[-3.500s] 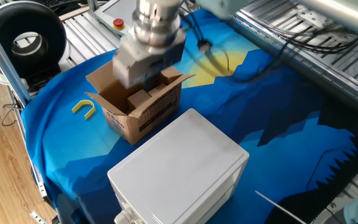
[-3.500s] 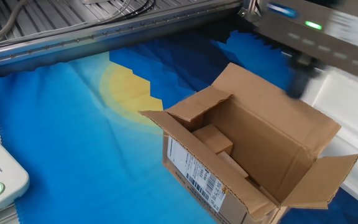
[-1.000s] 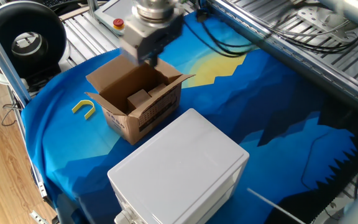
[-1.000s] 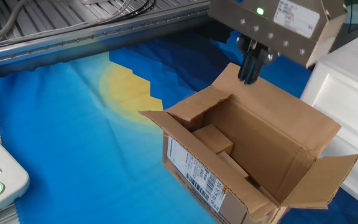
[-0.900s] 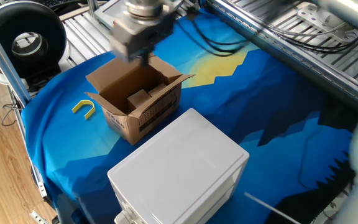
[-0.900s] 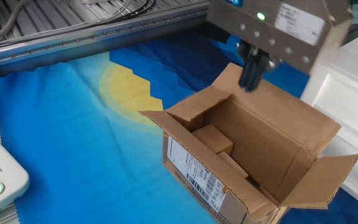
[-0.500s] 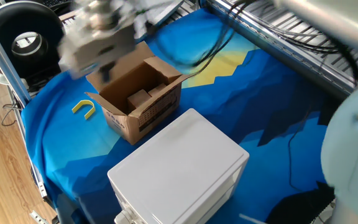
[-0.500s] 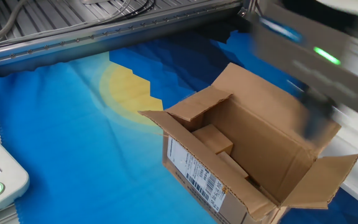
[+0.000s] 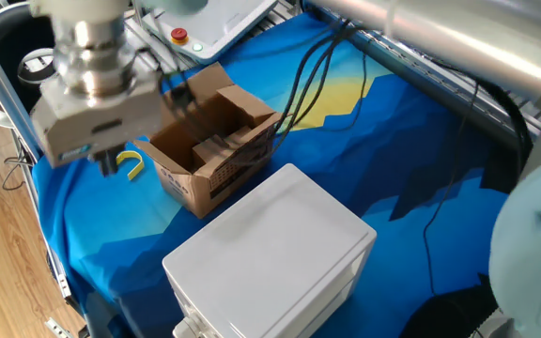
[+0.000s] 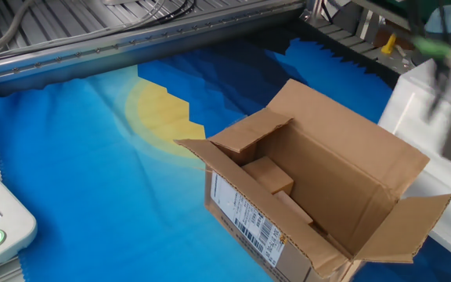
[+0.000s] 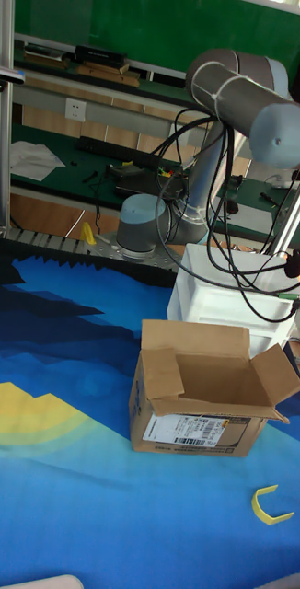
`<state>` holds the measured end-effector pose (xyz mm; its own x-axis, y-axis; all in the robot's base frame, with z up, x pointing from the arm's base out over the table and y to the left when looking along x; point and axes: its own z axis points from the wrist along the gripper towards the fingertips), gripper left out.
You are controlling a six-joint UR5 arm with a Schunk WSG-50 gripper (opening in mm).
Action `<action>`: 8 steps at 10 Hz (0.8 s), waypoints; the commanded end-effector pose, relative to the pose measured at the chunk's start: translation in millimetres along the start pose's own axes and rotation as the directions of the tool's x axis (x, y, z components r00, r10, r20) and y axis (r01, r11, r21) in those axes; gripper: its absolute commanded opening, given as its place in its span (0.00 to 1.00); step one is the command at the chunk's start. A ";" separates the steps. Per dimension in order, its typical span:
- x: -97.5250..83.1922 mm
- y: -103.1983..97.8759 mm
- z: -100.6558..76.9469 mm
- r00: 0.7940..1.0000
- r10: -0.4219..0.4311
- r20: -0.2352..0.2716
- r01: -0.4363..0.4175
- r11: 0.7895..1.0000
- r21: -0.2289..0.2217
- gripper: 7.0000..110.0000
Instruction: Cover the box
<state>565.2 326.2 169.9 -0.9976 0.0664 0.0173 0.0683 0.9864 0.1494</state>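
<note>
In one fixed view the claw [image 9: 108,164] hangs at the left of the frame, over the blue cloth [image 9: 411,160] beside a yellow U-shaped piece [image 9: 130,161]. Its short dark fingertips seem close together with nothing between them, though blur leaves that uncertain.

Right of it, at centre frame, stands the box [image 9: 212,141], upright on the cloth-covered bench with its mouth facing up and all four flaps standing open. Its long axis runs from lower left to upper right in this view, the printed side turned toward the lower right. A smaller brown block lies inside on its floor.

Just below and right of it sits the white plastic box [image 9: 270,258], close beside the carton. In the tall fixed view the carton [image 11: 208,386] is at mid-frame, labelled face toward the camera, the white container [image 11: 225,293] behind it.
</note>
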 end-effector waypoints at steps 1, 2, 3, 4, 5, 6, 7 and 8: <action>-17.3 -17.0 14.8 1.000 -0.017 0.022 0.015 0.997 0.080 0.00; -24.5 -21.6 12.3 1.000 -0.024 0.014 0.022 0.996 0.086 0.00; -28.6 -24.6 9.8 1.000 -0.025 0.011 0.024 0.995 0.093 0.00; -29.6 -27.0 9.8 1.000 -0.023 0.010 0.022 0.995 0.100 0.00; -32.5 -37.3 11.3 1.000 -0.025 0.011 0.023 0.991 0.129 0.00; -37.0 -49.0 9.8 1.000 -0.030 0.008 0.029 0.988 0.154 0.00; -40.9 -57.6 4.8 0.999 -0.044 -0.003 0.044 0.984 0.174 0.00; -41.1 -64.0 0.2 0.998 -0.050 -0.027 0.054 0.981 0.189 0.00</action>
<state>596.6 279.0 154.8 -0.9995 0.0305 0.0085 0.0305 0.9995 -0.0026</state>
